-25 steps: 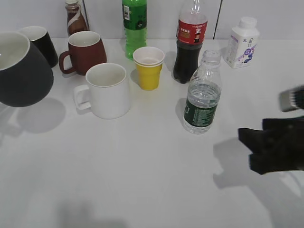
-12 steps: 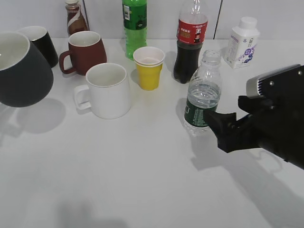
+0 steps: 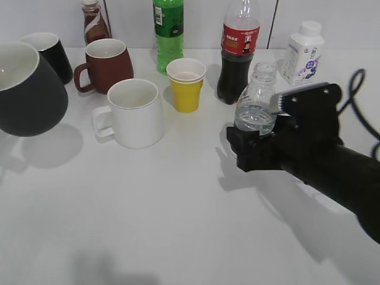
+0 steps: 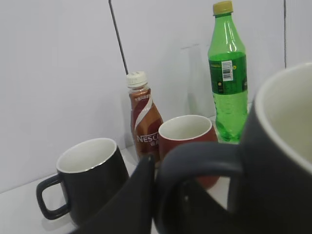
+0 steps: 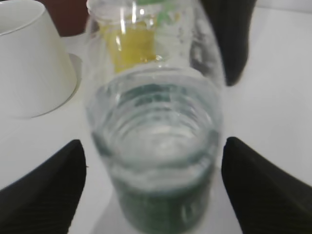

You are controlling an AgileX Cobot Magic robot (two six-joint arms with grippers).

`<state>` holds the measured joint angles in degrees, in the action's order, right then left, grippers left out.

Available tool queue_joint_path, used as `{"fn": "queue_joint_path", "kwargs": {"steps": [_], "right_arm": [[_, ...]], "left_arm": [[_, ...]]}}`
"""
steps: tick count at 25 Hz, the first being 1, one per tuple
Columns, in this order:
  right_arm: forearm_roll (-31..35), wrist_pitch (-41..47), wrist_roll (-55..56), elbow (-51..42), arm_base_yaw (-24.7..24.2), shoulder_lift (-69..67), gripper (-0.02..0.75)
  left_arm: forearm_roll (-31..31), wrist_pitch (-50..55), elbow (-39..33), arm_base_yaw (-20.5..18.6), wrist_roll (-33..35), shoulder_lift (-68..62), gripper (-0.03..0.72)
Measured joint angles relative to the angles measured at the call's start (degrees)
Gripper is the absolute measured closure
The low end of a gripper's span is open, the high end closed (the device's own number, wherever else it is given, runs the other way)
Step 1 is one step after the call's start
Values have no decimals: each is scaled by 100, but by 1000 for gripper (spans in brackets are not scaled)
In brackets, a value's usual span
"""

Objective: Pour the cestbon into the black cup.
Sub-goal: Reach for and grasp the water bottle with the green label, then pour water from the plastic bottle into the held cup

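The white table (image 3: 148, 225) carries everything. The black cup (image 3: 27, 89) hangs off it at far left, its handle gripped by the left gripper (image 4: 146, 195). The right gripper (image 5: 151, 180) stands open — one finger each side of the upright Cestbon water bottle (image 3: 256, 107), near the cola bottle (image 3: 237, 50) — without visibly touching.

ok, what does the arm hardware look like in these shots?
Right gripper: matte black, blocky, wedge-shaped fingers, a grey-silver camera module on top, black cable looping behind. Left gripper: only a black finger shows. No markings visible.
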<state>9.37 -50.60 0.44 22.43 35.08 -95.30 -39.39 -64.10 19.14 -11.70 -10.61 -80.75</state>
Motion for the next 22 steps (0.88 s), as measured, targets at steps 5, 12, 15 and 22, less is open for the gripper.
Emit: {"fn": "queue_joint_path", "kwargs": {"steps": [5, 12, 15, 22], "right_arm": [[161, -83, 42, 599, 0, -767, 158], [-617, 1, -443, 661, 0, -730, 297], [-1558, 800, -778, 894, 4, -369, 297], [-2531, 2708, -1736, 2086, 75, 220, 297]], "left_arm": [[-402, 228, 0, 8, -392, 4, 641], [-723, 1380, 0, 951, -771, 448, 641], [-566, 1958, 0, 1660, -851, 637, 641], [47, 2778, 28, 2896, -904, 671, 641]]}}
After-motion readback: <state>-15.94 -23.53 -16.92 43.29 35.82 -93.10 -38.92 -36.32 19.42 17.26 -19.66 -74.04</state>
